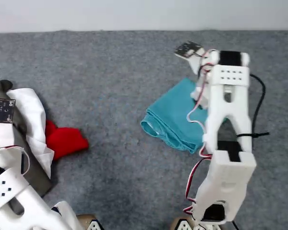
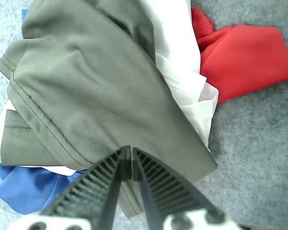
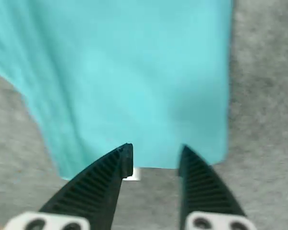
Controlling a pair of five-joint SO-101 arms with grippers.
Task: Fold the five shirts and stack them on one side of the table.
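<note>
My right gripper [image 3: 156,160] stands partly open, a moderate gap between the jaws. The near edge of the folded teal cotton shirt [image 3: 125,72] lies just ahead of its tips. My left gripper [image 2: 131,163] has its jaws pressed together over the olive-grey knit shirt [image 2: 86,86]; I cannot tell whether cloth is pinched between them.

That olive shirt tops a heap. A white woven shirt [image 2: 182,57] lies beneath it, a red shirt [image 2: 245,52] beyond that, and a blue shirt [image 2: 24,191] under the near side of my left tips. Lifting the olive one could drag the white one along, since they overlap closely. On the right, closing on the top teal layer alone would likely open the fold.

The grey felt-like table top [image 1: 110,72] between my two grippers offers room for spreading a shirt. The table's far edge runs well beyond my right gripper.
</note>
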